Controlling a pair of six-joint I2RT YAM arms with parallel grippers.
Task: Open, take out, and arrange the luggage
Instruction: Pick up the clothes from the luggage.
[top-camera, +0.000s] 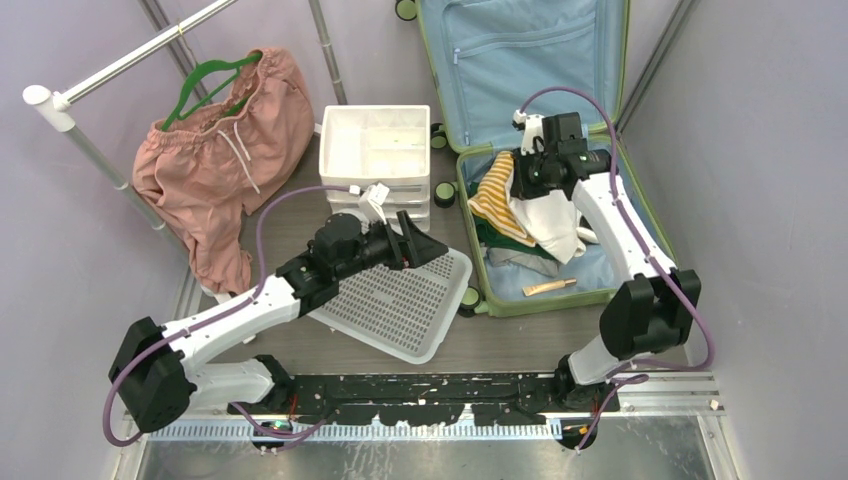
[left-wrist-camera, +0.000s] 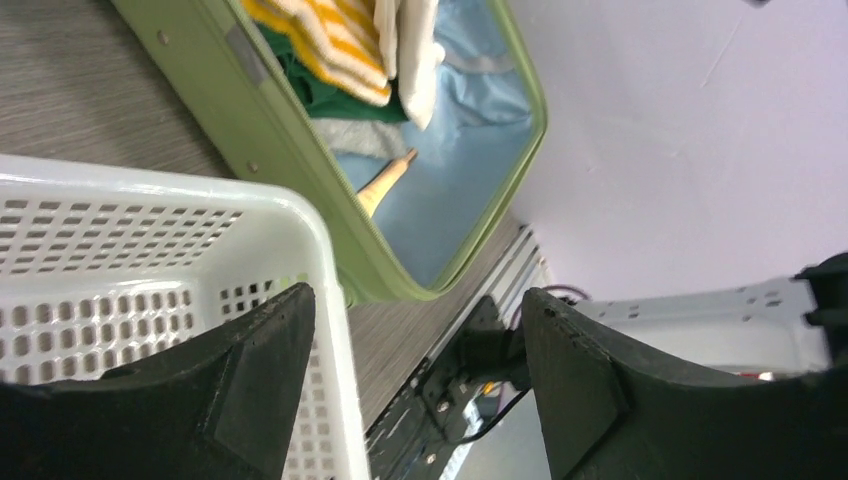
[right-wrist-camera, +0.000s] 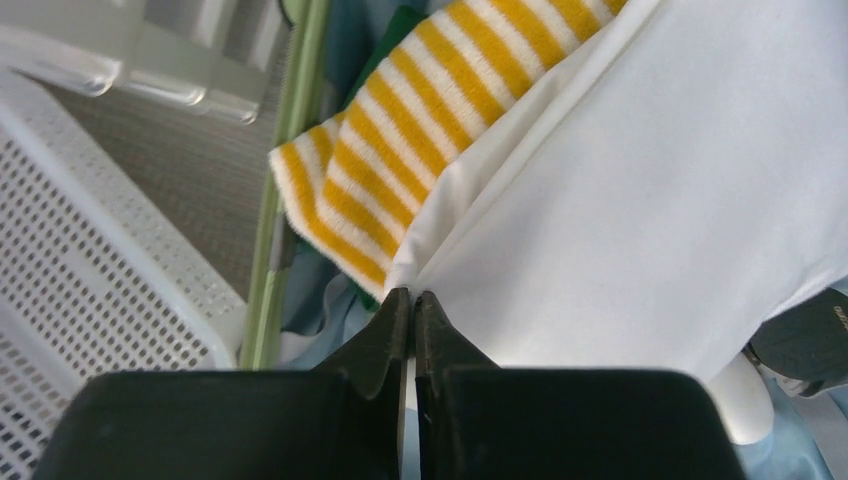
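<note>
Light-green hard-shell luggage (top-camera: 520, 306) is lying open, clothes (top-camera: 500, 205) inside. Right gripper (right-wrist-camera: 412, 300), the nearer, is hanging inside it, fingers clenched at the edge of the white cloth garment (right-wrist-camera: 650, 200); catch uncertain. Left gripper (left-wrist-camera: 418, 300) is hovering spread, empty, over white perforated basket (top-camera: 400, 305) left of luggage.

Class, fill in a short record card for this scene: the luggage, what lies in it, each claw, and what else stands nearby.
Case: luggage open, blue lining showing
Contents: yellow-striped garment, white garment, green cloth, slim tan item
Left claw: open, over the white basket
Right claw: shut, pinching the white garment's edge
Nearby: white drawer unit; pink garment on a green hanger
</note>
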